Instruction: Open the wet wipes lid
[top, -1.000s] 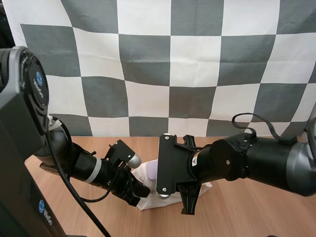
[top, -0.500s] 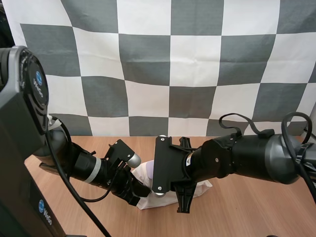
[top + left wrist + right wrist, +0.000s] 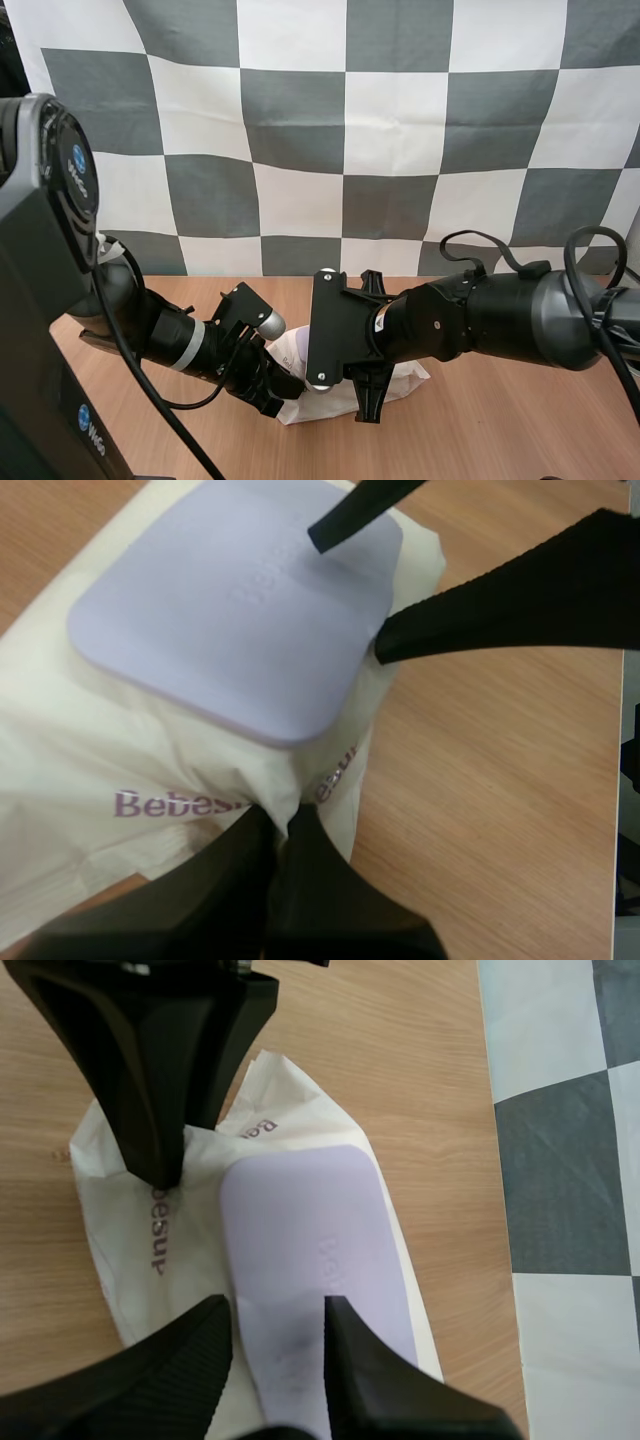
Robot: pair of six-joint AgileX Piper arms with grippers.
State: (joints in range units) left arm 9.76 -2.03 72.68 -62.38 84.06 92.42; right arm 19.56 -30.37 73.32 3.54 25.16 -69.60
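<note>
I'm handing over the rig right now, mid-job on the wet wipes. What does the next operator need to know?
Left gripper: shut on the pack of wet wipes, pinching its wrapper beside the lid; the pack lies on the table.
Right gripper: open, its fingers astride one end of the lilac lid, not gripping it.
Done: pack held, right gripper placed at the lid.
Left: catch the lid's edge and lift it; it lies flat and shut.

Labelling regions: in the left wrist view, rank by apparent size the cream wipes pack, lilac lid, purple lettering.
Largest: cream soft wet-wipes pack; then flat lilac rounded-rectangle lid; smallest: purple printed lettering.
</note>
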